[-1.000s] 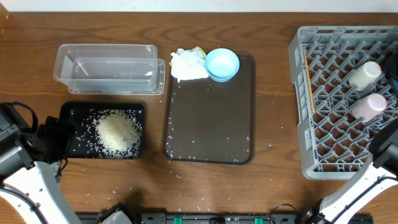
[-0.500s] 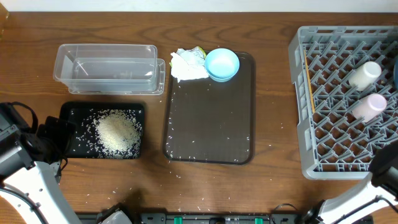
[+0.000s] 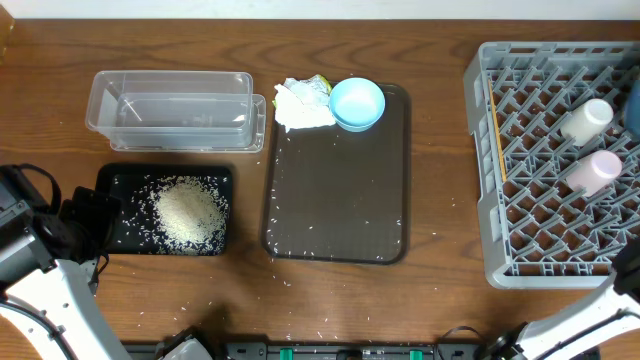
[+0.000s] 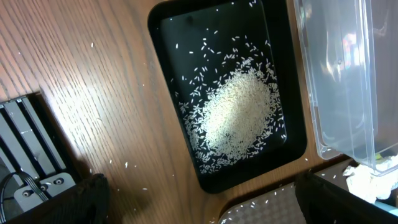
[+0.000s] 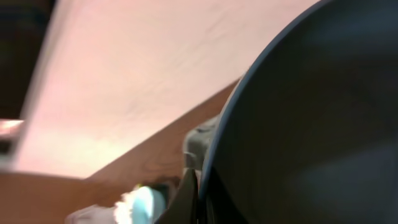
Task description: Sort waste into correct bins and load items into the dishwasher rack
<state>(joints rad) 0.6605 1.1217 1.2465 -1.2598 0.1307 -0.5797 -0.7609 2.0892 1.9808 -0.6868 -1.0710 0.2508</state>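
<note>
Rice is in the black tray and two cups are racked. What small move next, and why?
Likely keep moving the right gripper, jaws shut on the blue dish, to place it in the rack: the dish is still in the grip, and the rack has free room beside the two cups.

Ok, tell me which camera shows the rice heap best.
The left wrist view: the rice heap sits mid-frame in the black tray, close enough to make out single grains and the scatter around it. Overhead shows it only as a small pale patch in that tray. The right wrist view shows none of it.
</note>
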